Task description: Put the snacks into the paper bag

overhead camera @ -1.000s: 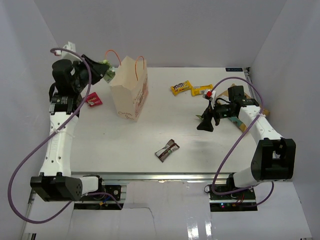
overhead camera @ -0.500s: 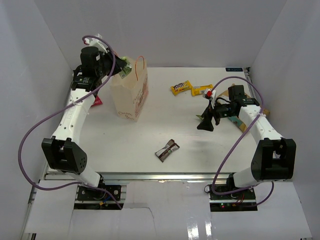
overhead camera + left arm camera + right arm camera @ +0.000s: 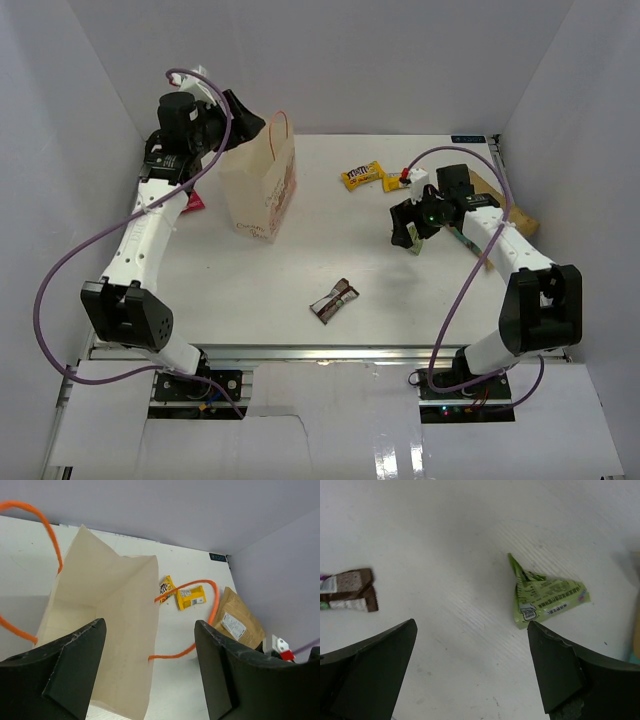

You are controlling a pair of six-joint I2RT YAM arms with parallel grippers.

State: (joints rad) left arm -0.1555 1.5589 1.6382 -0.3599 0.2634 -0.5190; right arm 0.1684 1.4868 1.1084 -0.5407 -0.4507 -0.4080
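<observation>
Table (image 3: 250, 290) carries everything. Paper bag (image 3: 258, 190) stands upright at far left with its mouth open upward, so packets can be dropped straight in. Left gripper (image 3: 245, 128) hangs right over that mouth, jaws spread wide with nothing between them, which looks like a drop position. Tan pouch (image 3: 518, 215) lies at the far right edge, partly behind the right arm. Brown-and-white bar (image 3: 334, 300) lies near the front centre, well apart from the bag. Two yellow packets (image 3: 360, 176) sit side by side at the back. Right gripper (image 3: 408, 235) is low over the table with its jaws wide and empty, likely lining up a pick. Pink-red packet (image 3: 192, 203) peeks out beside the left arm.

Left wrist view looks down into the bag (image 3: 100, 605): the visible inner walls are bare and the bottom is hidden. It also shows the pouch's white label (image 3: 234, 625). Right wrist view shows what the top view partly hides, a green packet (image 3: 547, 597) lying flat ahead of the right finger (image 3: 560, 670), off centre, so a shift sideways is probably needed
</observation>
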